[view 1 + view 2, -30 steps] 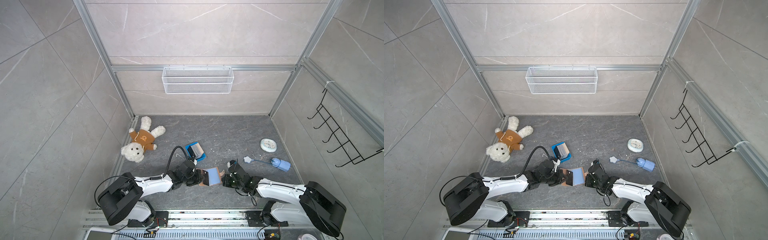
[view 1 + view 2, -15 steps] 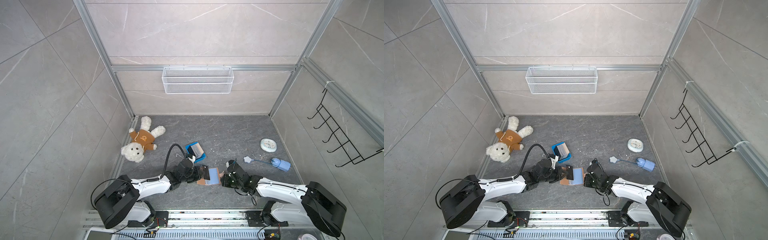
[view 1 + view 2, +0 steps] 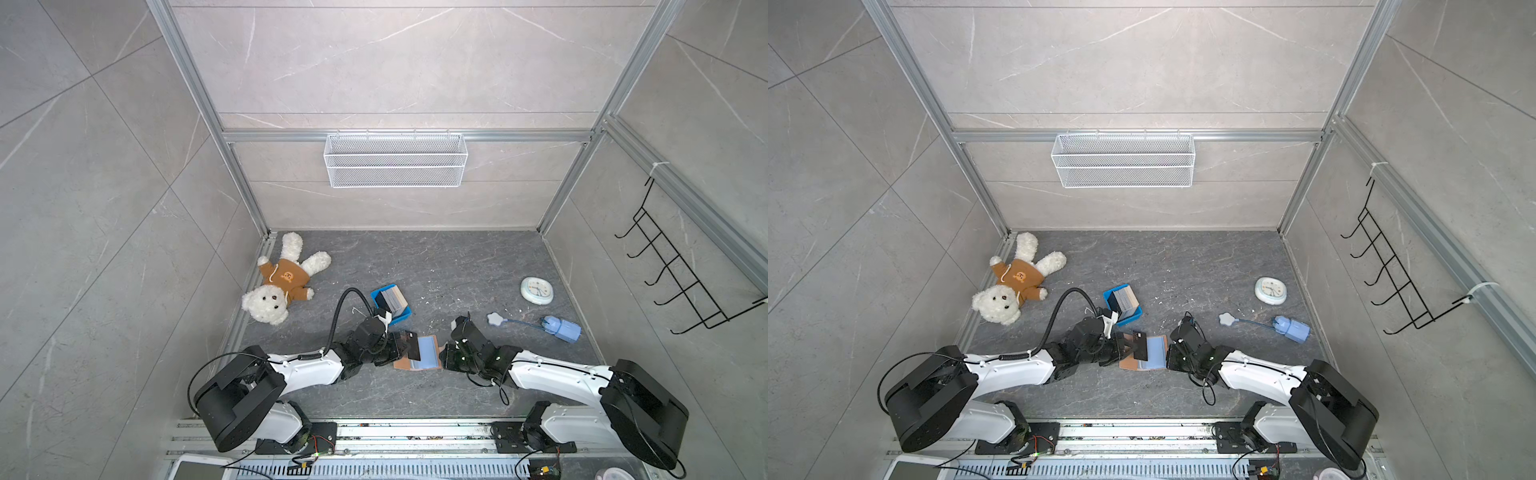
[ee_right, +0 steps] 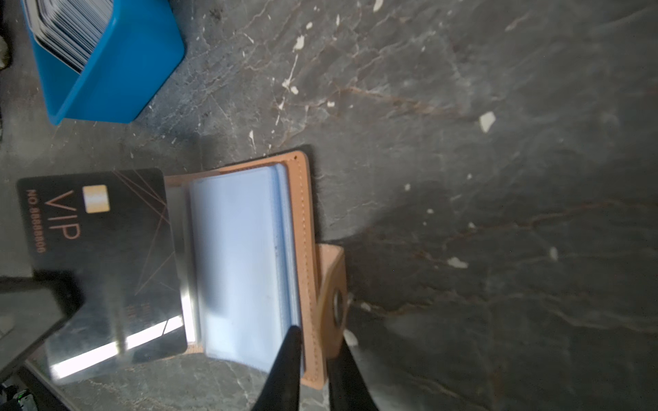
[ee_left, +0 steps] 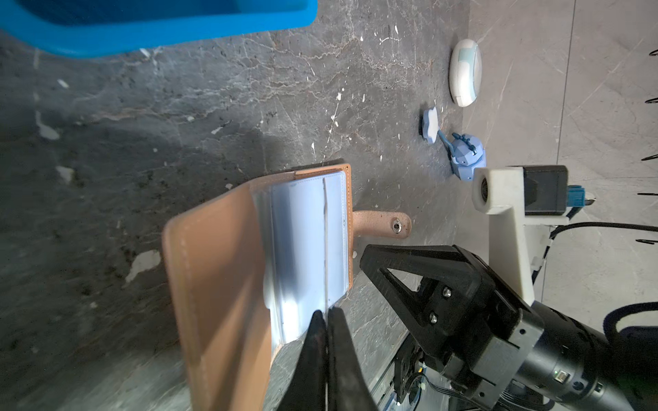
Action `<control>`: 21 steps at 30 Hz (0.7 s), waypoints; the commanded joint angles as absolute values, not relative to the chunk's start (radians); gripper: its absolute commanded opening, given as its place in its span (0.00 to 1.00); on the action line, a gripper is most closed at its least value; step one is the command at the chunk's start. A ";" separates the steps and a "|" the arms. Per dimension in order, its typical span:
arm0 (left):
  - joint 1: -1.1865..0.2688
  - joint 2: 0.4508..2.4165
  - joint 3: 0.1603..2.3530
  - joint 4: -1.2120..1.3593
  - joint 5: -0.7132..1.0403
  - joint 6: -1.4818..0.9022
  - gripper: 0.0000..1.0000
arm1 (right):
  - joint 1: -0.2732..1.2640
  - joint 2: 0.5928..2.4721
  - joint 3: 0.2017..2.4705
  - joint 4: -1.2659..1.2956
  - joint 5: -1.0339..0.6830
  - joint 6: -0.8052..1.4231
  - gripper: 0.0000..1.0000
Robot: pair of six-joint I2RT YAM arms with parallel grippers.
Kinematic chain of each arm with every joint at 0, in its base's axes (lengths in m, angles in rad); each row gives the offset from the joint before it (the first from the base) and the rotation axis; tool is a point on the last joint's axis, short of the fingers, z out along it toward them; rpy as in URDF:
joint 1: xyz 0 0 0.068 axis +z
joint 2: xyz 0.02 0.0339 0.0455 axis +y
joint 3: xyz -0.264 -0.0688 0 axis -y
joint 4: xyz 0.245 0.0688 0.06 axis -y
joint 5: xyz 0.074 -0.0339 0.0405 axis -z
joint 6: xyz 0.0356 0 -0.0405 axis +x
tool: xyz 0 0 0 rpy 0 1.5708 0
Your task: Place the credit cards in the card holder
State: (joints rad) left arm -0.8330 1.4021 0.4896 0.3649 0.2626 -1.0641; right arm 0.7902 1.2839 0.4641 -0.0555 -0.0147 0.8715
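Card holder (image 3: 428,353) lies open on the floor at 6 o'clock of the work area in both top views, betw. the two grippers. Its spine and long axis run 12–6, covers spread 9–3. The clear sleeves (image 4: 242,263) face up and the snap strap (image 5: 382,225) sticks out twd 3 o'clock.

L gripper (image 5: 325,316) is on the 9 o'clock side, fingers clamped tight on a black VIP card (image 4: 99,249). The card's long axis runs approx 12–6. It is over the holder's L half, one long edge by the sleeves.

R gripper (image 4: 315,343) is on the 3 o'clock side, jaws a narrow slit astride the R cover edge; can't tell if pinching.

Spare cards (image 3: 392,298) stand in the blue tray (image 3: 404,318), 11 o'clock of the holder.
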 commanded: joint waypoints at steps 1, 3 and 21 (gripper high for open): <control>-0.815 1.403 0.491 0.360 0.298 -1.031 0.00 | 0.796 1.304 0.456 -0.045 -0.032 0.873 0.19; -0.815 1.407 0.492 0.352 0.303 -1.031 0.00 | 0.796 1.313 0.453 -0.037 -0.038 0.875 0.18; -0.815 1.426 0.474 0.307 0.275 -1.006 0.00 | 0.796 1.361 0.441 -0.002 -0.049 0.882 0.17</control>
State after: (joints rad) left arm -0.8181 1.4178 0.4854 0.3168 0.2718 -1.0386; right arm 0.7902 1.3415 0.4576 0.0048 -0.0418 0.8719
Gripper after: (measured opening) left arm 0.045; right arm 0.168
